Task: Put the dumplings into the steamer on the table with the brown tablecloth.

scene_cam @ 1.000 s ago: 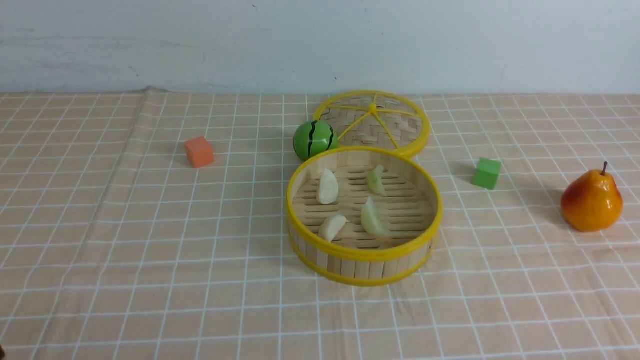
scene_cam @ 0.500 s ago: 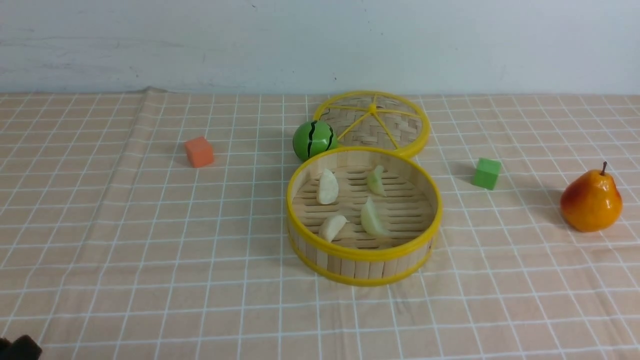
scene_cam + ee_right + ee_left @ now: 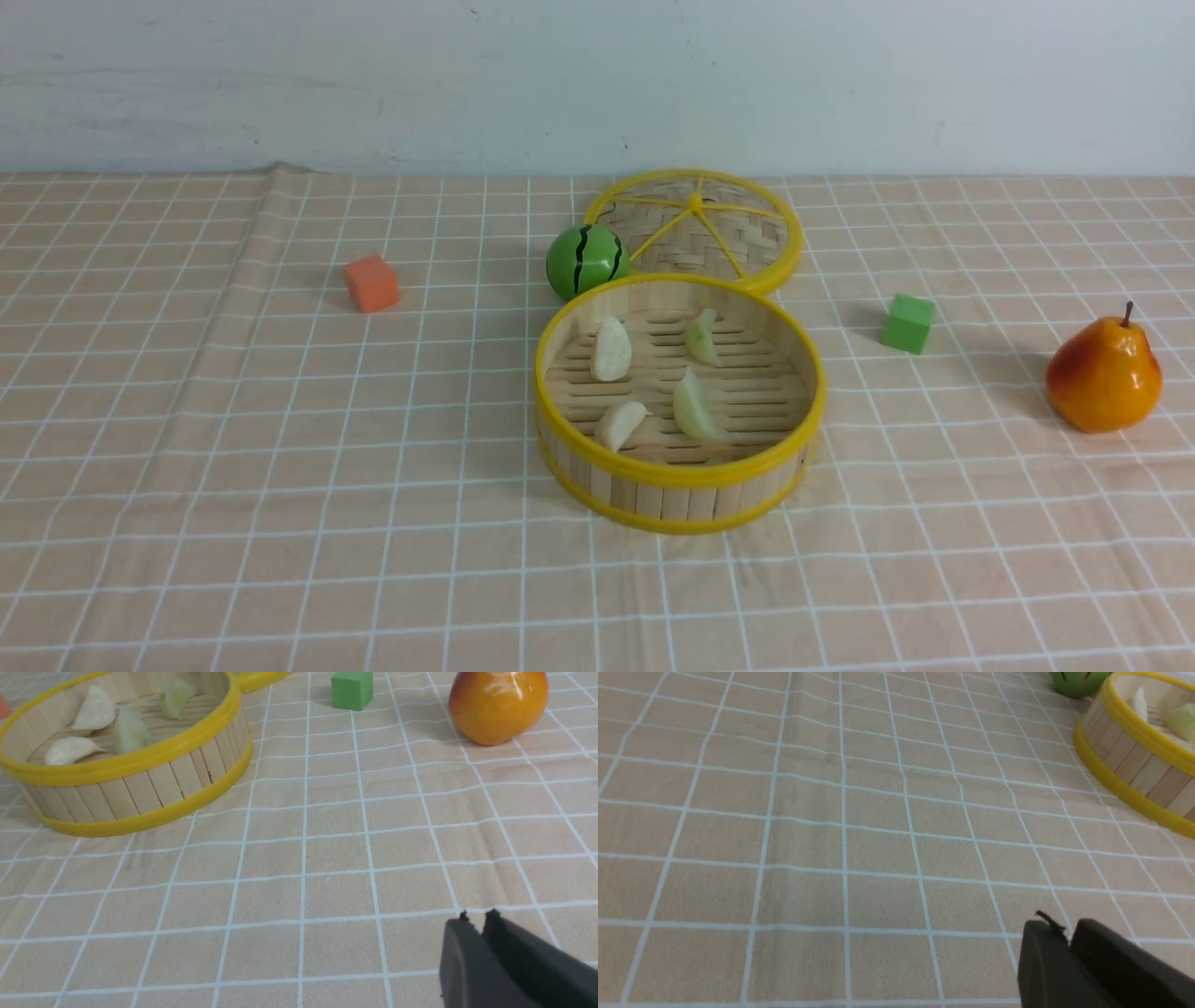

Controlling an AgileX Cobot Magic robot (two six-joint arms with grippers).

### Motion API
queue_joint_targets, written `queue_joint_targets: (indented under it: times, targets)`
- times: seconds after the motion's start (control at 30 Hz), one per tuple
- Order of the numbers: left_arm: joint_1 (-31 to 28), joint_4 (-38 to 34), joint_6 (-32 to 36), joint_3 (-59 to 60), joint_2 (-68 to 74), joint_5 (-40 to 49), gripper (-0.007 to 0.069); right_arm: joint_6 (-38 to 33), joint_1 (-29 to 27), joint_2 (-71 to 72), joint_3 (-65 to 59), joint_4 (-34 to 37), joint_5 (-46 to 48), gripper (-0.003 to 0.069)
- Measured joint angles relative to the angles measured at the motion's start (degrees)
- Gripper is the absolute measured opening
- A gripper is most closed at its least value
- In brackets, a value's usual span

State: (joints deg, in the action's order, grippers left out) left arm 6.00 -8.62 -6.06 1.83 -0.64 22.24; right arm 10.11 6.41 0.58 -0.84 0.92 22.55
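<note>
Four dumplings [image 3: 653,378]: all on the slatted floor of the steamer [image 3: 679,474]; cream-white pair at 10 and 8 o'clock of its centre, greenish pair at 1 and 6 o'clock.
Steamer: upright on the brown tablecloth [image 3: 233,448], mid-table.
Lid [image 3: 738,224]: flat on the cloth at 12 o'clock of the steamer, touching its far rim.
Melon ball [image 3: 585,260]: at 11 o'clock of the steamer, just beside rim and lid.
Orange cube [image 3: 372,283]: at 10 o'clock, well apart.
Green cube [image 3: 908,323]: at 2 o'clock; pear [image 3: 1104,375] beyond it at 3 o'clock.
Left gripper [image 3: 1066,938]: fingers together, nothing between them, over bare cloth.
Right gripper [image 3: 476,926]: fingers together, empty, over bare cloth.
</note>
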Motion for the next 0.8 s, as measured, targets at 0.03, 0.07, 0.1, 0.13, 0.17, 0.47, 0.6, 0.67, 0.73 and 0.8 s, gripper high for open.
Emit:
queue_joint_targets:
  times: [0.03,0.07,0.1,0.13,0.17,0.47,0.6,0.67,0.73,0.8]
  targets:
    - [0.00,-0.05,1.04,0.00,0.00,0.00,0.0006,0.00,0.00,0.00,0.00,0.00,0.00,0.0062]
    - [0.00,-0.05,2.47,0.00,0.00,0.00,-0.0014,0.00,0.00,0.00,0.00,0.00,0.00,0.0064]
    - [0.00,-0.05,3.25,0.00,0.00,0.00,-0.0014,0.00,0.00,0.00,0.00,0.00,0.00,0.0066]
    - [0.00,-0.05,3.94,0.00,0.00,0.00,-0.0014,0.00,0.00,0.00,0.00,0.00,0.00,0.0069]
    - [0.00,-0.05,4.21,0.00,0.00,0.00,-0.0014,0.00,0.00,0.00,0.00,0.00,0.00,0.0071]
    - [0.00,-0.11,4.29,0.00,0.00,0.45,-0.0014,0.00,0.00,0.00,0.00,0.00,0.00,0.0083]
    - [0.00,-0.11,4.34,0.00,0.00,0.45,-0.0014,0.00,0.00,0.00,0.00,0.00,0.00,0.0090]
    - [0.00,-0.11,4.34,0.00,0.00,0.46,-0.0014,0.00,0.00,0.00,0.00,0.00,0.00,0.0092]
    - [0.00,-0.11,4.41,0.00,0.00,0.51,-0.0014,0.00,0.00,0.00,0.00,0.00,0.05,0.0095]
    - [0.00,-0.11,4.46,0.00,0.00,0.52,-0.0014,0.00,0.00,0.00,0.00,0.00,0.05,0.0097]
